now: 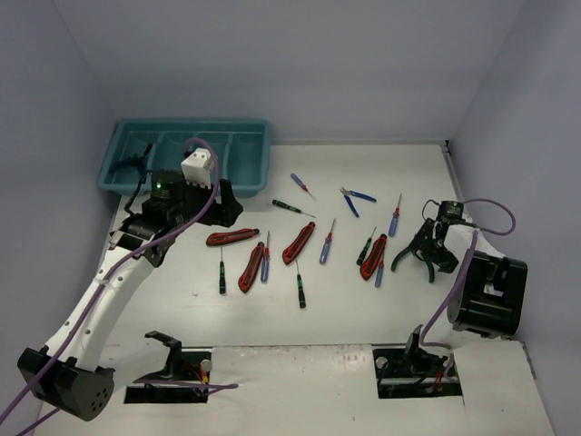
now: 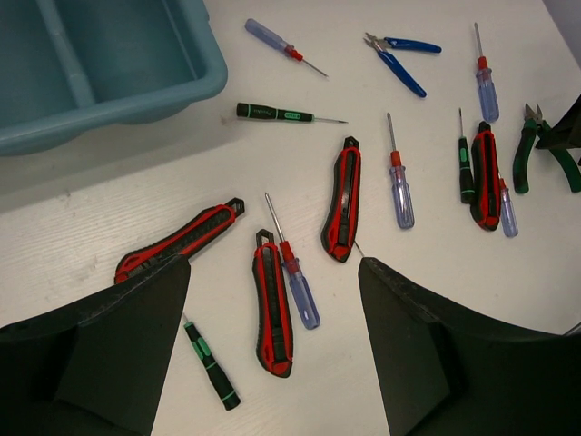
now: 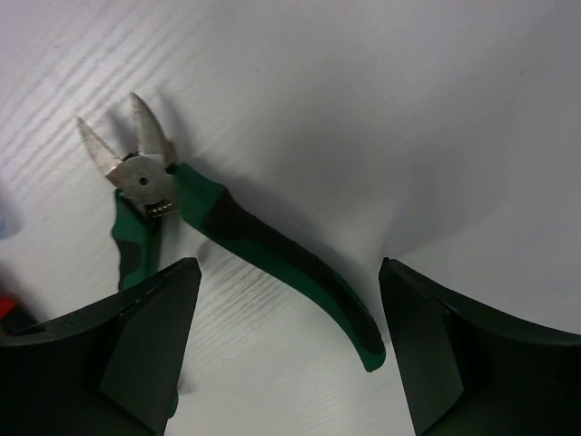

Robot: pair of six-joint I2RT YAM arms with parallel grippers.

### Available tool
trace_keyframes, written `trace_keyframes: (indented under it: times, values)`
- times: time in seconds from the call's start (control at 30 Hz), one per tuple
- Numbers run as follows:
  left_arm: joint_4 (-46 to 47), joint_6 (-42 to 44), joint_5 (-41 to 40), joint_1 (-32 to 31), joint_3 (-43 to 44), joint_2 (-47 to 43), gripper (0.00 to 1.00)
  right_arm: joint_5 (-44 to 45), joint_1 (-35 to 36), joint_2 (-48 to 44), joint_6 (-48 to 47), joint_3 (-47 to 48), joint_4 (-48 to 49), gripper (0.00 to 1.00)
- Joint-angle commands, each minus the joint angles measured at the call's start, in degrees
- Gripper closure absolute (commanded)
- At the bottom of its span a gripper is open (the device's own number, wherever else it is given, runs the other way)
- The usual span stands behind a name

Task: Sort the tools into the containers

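The teal tray [image 1: 265, 150] stands at the back left, with a dark tool [image 1: 127, 167] in its leftmost compartment. Several tools lie loose on the table: red-and-black knives [image 2: 272, 309] [image 2: 341, 211], blue-handled screwdrivers [image 2: 300, 286] and blue pliers [image 2: 399, 56]. My left gripper [image 2: 272, 265] hangs open above the knives, holding nothing. Green-handled pliers [image 3: 272, 250] lie flat on the right. My right gripper [image 3: 286, 272] is low over them and open. One handle lies between its fingers and the other runs under the left finger [image 3: 136, 336].
Green-handled screwdrivers [image 2: 211, 363] [image 2: 272, 113] and further knives [image 1: 373, 256] [image 1: 231, 237] are scattered across the table's middle. Grey walls close in the back and both sides. The tray's corner [image 2: 172, 82] shows at the upper left of the left wrist view.
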Motion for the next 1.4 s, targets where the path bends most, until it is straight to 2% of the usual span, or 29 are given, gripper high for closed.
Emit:
trace_keyframes:
  times: [0.0,0.2,0.57,0.6,0.67,0.77,0.97,1.13,1.37]
  values:
    - [1.27,-0.09,0.83,-0.74,0.46,-0.67,0.27,-0.63,-1.33,1.91,2.28,-0.51,1.12,0.25]
    - [0.16,0.13,0.94,-0.66,0.41,-1.31,0.27,-1.26,-1.57,1.67,3.77,-2.61,2.24,0.38]
    - [0.18,-1.69,2.77,-0.83,1.23,-1.03,0.27,-3.15,-1.48,-3.7,4.65,-5.12,3.06,0.78]
    - [0.18,-1.7,2.86,-0.84,1.33,-1.03,0.27,-3.15,-1.47,-3.79,4.64,-5.21,3.15,0.78]
    - [0.26,-1.87,3.11,-1.01,1.67,-1.2,0.27,-3.07,-1.39,-5.73,4.39,-5.46,3.32,0.89]
    - [0.26,-2.52,4.08,-1.32,2.47,-0.88,0.27,-3.15,-1.02,-8.5,4.09,-5.31,3.62,0.99]
    - [0.03,-3.52,6.88,-1.77,4.88,0.48,0.27,-3.0,2.66,-15.79,3.28,-3.48,3.58,1.0]
    - [-0.32,-4.62,10.27,-1.8,8.82,2.34,0.27,-2.37,12.06,-22.99,0.71,-0.3,5.35,1.0]
    - [-0.41,-10.66,18.71,-3.22,15.54,8.37,0.27,-10.63,25.2,-32.31,-9.97,4.49,7.58,1.0]
